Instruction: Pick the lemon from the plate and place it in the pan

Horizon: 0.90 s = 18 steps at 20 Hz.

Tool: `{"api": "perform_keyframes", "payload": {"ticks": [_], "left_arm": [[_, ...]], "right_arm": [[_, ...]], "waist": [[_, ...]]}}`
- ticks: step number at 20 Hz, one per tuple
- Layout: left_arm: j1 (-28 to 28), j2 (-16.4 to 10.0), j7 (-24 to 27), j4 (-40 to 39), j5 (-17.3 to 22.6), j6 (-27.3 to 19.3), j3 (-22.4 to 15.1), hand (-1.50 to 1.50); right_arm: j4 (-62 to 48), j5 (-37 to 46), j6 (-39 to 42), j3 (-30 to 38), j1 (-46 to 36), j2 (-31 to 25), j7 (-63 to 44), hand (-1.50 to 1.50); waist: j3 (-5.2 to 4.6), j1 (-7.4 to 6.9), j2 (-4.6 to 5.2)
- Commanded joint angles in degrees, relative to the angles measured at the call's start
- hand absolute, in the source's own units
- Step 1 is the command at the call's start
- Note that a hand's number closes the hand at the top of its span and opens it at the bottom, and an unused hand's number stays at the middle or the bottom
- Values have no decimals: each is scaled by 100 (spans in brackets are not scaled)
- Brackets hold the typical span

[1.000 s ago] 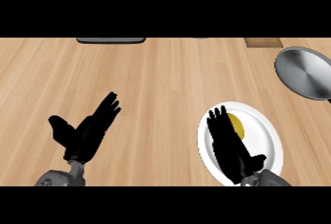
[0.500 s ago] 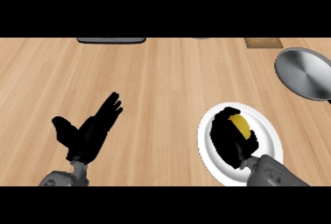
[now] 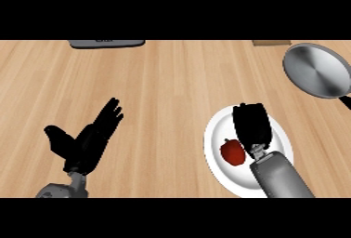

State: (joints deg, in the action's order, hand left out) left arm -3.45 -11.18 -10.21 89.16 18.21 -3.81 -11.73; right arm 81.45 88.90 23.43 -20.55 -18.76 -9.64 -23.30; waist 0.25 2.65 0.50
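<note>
A pale wooden counter top (image 3: 171,83) fills the view. In the lower right of the frame lies a round white plate (image 3: 219,174), and on its left half sits a small, rounded red piece of food (image 3: 232,152), in plain view. The robot's right hand (image 3: 252,124), black, comes up from the lower edge on its grey forearm (image 3: 277,176) and lies over the upper middle of the plate, just beside the red piece and to its upper right. The hand reads as a compact dark block seen from above, and whether it is clenched, released or grasping something cannot be told. The yellow lemon shows nowhere in the frame; whatever is in or under that hand is hidden, so the lemon's place cannot be told. The round silver metal pan (image 3: 316,69) sits in the upper right of the frame, well apart from the plate, with its dark handle running off the right edge. The left hand (image 3: 87,142) rests in the lower left of the frame, fingers straight and spread, thumb out to the left, holding nothing. A flat dark grey object (image 3: 106,43) lies at the top edge left of centre, and a small brown block (image 3: 273,42) lies at the top edge near the pan.
</note>
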Motion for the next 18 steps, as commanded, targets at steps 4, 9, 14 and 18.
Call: {"api": "perform_keyframes", "payload": {"ticks": [4, 9, 14, 18], "left_arm": [[-123, 23, -150, 125, -66, 73, -183, 0], [204, -56, -51, 192, 56, 254, -97, 0], [81, -141, -107, 68, 104, 354, 37, 0], [-120, 8, -53, -177, 43, 277, 86, 0]], "right_arm": [[-348, -1137, -642, 1959, -751, 940, -1740, 150], [-281, -594, -1959, 1955, -1367, 957, -2162, 150], [131, -1224, -2702, 2584, -1866, 914, -2065, 150], [382, -1866, -3497, 2663, -1611, 963, -2028, 150]], "waist": [[-8, -355, -6], [-21, -388, -38], [-20, -317, -45], [-21, -268, -47]]}}
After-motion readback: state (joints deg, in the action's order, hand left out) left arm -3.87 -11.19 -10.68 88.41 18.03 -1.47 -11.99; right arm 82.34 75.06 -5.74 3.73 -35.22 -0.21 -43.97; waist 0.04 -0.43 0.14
